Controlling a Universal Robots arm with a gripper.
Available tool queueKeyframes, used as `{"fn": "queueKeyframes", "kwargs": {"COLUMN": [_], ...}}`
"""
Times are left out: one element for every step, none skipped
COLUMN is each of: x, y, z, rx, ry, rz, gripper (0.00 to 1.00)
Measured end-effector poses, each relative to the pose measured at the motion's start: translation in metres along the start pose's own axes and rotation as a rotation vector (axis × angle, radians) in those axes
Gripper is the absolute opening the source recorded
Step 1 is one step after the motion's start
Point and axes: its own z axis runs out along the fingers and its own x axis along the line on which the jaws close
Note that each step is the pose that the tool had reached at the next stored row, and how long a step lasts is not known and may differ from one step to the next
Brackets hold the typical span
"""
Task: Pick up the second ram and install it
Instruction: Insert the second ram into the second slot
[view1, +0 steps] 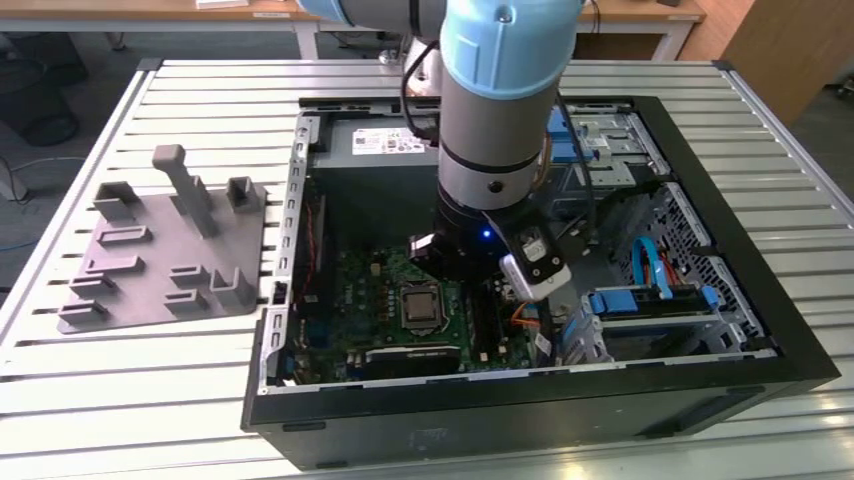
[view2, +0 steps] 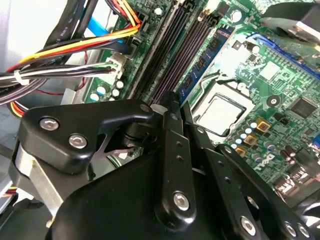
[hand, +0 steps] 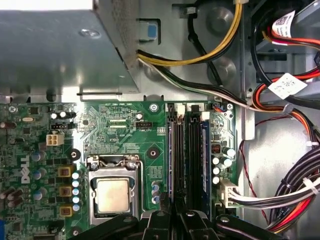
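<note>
Ext. view, L to R: matte grey plastic tray (view1: 200, 255) with upright pegs lies flat on the slatted metal counter (view1: 134, 380), at 9 o'clock of the open black PC case (view1: 534, 400). The glossy blue-and-silver arm (view1: 494, 100) reaches down into the case over the green motherboard (view1: 367, 280).

Second wrist view: black, bolted end effector (view2: 170, 107) sits over the dark parallel memory slots. The second ram (view2: 205, 60), a thin blue board seen edge-on, stands upright in the slot beside the square metal CPU socket (view2: 220, 112). Its long axis runs along the slots, roughly 7 to 1 o'clock, and its near end runs under the end effector.

Can't tell whether the end effector is open or clamped.
</note>
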Motion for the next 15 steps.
{"fn": "queueKeyframes", "kwargs": {"x": [-0.0006, -0.0014, -0.0021, -0.0025, -0.0026, -0.0027, -0.0027, -0.0032, -0.0035, -0.0040, -0.0046, -0.0053, -0.0059, -0.0063, -0.0063], "y": [0.0001, 0.0002, 0.0005, 0.0008, 0.0011, 0.0012, 0.0014, 0.0018, 0.0024, 0.0029, 0.0035, 0.0039, 0.0042, 0.0043, 0.0043], "z": [0.0008, 0.0016, 0.0023, 0.0028, 0.0033, 0.0036, 0.0038, 0.0040, 0.0041, 0.0041, 0.0042, 0.0042, 0.0043, 0.0045, 0.0045], "rx": [0.0000, 0.0000, 0.0000, 0.0002, 0.0002, 0.0001, 0.0001, 0.0000, 0.0000, 0.0000, 0.0001, 0.0001, 0.0001, 0.0002, 0.0009], "ry": [0.0000, 0.0000, 0.0001, 0.0001, 0.0001, 0.0001, 0.0001, 0.0001, 0.0001, 0.0001, 0.0001, 0.0001, 0.0000, 0.0000, 0.0001], "rz": [0.000, 0.000, 0.000, 0.000, 0.000, 0.000, 0.000, 0.000, 0.000, 0.000, 0.000, 0.000, 0.000, 0.000, 0.000], "gripper": [0.14, 0.14, 0.14, 0.14, 0.14, 0.14, 0.14, 0.14, 0.14, 0.14, 0.14, 0.14, 0.14, 0.14, 0.14]}}
